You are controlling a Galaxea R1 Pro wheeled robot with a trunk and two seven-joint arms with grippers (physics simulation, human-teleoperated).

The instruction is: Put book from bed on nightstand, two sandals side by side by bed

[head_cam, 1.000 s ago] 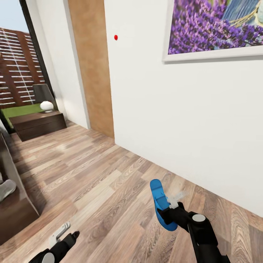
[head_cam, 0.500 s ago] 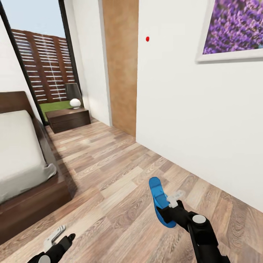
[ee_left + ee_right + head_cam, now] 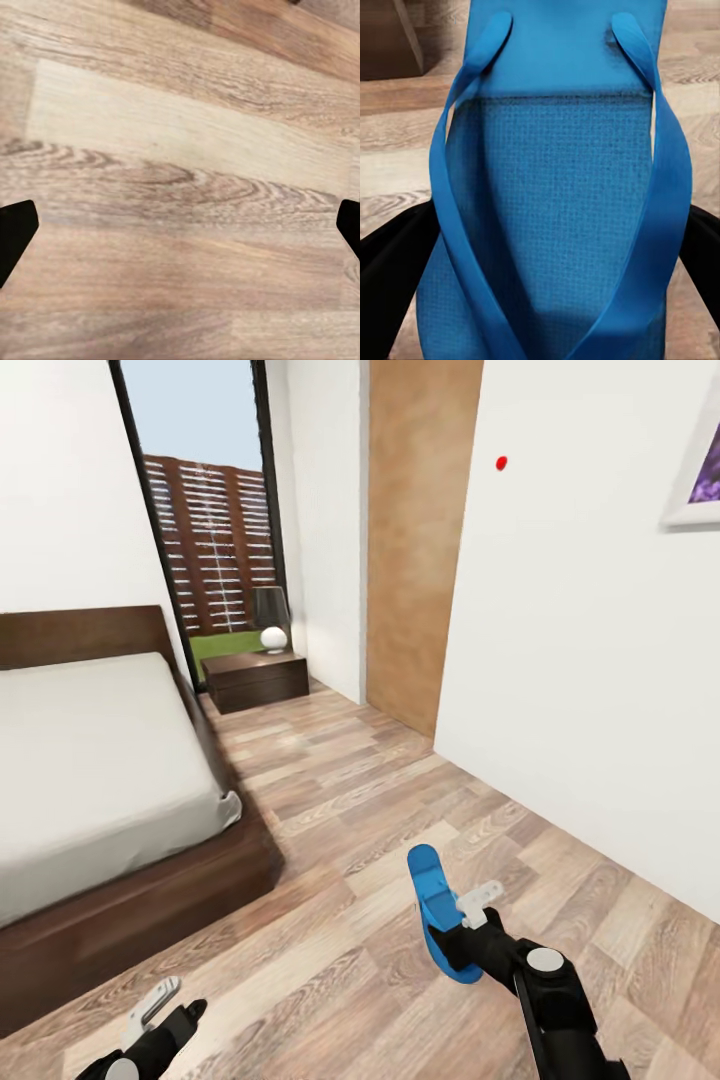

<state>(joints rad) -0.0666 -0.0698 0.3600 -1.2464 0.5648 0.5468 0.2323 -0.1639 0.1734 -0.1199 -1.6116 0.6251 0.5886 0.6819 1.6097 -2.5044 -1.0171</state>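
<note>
A bright blue sandal hangs above the wood floor, and my right gripper is shut on it. In the right wrist view the sandal with its thin straps sits between the two black fingers. My left gripper is low at the near left, open over bare floor planks, with its fingertips far apart. The bed lies to the left, dark-framed with a pale mattress. A dark nightstand stands past it by the window. The book is out of view.
A grey lamp and a white ball sit on the nightstand. A white wall with a brown panel runs along the right. A strip of wood floor stretches between the bed and the wall.
The whole view has swung left. The bed and window now show more fully and the purple picture has slid to the right edge. Both grippers hold the same pose, sandal still gripped.
</note>
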